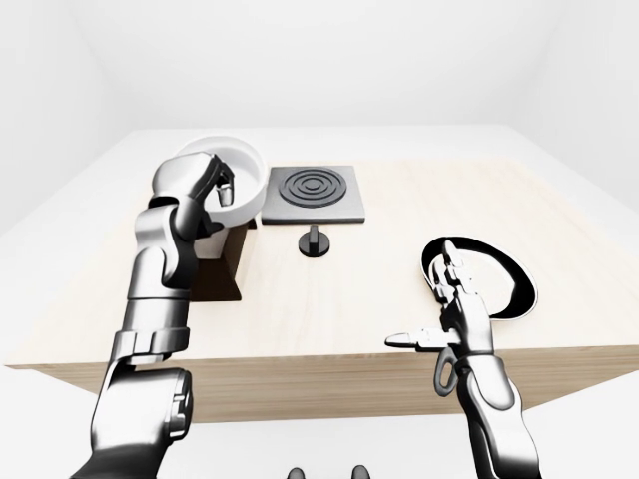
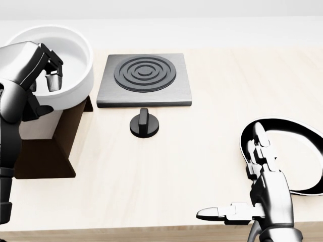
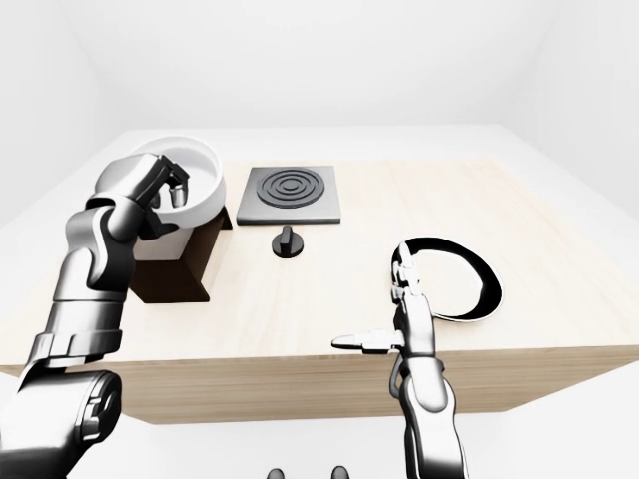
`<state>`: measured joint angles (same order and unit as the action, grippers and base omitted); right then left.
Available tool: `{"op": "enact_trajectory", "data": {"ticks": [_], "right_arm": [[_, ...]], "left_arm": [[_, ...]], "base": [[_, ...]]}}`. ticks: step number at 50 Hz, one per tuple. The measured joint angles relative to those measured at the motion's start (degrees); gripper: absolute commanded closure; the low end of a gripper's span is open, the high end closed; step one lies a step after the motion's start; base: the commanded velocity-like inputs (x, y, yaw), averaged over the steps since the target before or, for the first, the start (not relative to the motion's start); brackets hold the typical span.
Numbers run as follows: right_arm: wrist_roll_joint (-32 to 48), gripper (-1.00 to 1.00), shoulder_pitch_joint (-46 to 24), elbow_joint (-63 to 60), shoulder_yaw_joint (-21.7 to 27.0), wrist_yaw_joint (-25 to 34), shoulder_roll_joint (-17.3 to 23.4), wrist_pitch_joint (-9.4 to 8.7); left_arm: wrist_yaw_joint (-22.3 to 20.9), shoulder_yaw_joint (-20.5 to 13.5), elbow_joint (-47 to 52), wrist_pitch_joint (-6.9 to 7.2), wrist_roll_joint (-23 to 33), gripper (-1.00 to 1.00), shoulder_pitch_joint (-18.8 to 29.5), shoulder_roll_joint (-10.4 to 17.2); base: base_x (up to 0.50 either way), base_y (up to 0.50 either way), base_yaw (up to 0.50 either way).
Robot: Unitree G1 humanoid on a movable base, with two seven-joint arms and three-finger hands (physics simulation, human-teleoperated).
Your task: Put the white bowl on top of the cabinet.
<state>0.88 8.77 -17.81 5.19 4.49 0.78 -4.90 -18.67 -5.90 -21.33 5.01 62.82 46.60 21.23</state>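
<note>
The white bowl [image 2: 75,65] sits at the top left of the head view, on or just above the top of the dark brown cabinet [image 2: 63,146]; I cannot tell if it rests fully. My left hand [image 2: 48,70] grips the bowl's near rim, with fingers curled inside and the palm outside. My right hand [image 2: 237,176] is open and empty at the lower right, with fingers spread and the thumb pointing left.
A grey square hotplate [image 2: 145,80] with black rings lies right of the bowl, with a black knob [image 2: 144,124] below it. A black-rimmed plate [image 2: 282,122] lies beside my right hand. The wooden table's near edge [image 1: 319,374] runs below both arms.
</note>
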Motion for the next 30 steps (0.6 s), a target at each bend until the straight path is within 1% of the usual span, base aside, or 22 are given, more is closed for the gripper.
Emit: {"op": "enact_trajectory", "data": {"ticks": [16, 30], "right_arm": [[0.16, -1.00, 0.37, -0.18, -0.18, 0.15, -0.06, 0.12], [0.27, -1.00, 0.41, -0.07, -0.32, 0.22, -0.07, 0.21]], "left_arm": [[7.34, -0.84, -6.32, 0.00, -8.14, 1.00, 1.88, 3.50], [15.82, -1.02, -14.00, 0.00, -14.80, 1.00, 4.71, 5.36]], "base": [[0.00, 0.00, 0.00], [0.00, 0.00, 0.00]]}}
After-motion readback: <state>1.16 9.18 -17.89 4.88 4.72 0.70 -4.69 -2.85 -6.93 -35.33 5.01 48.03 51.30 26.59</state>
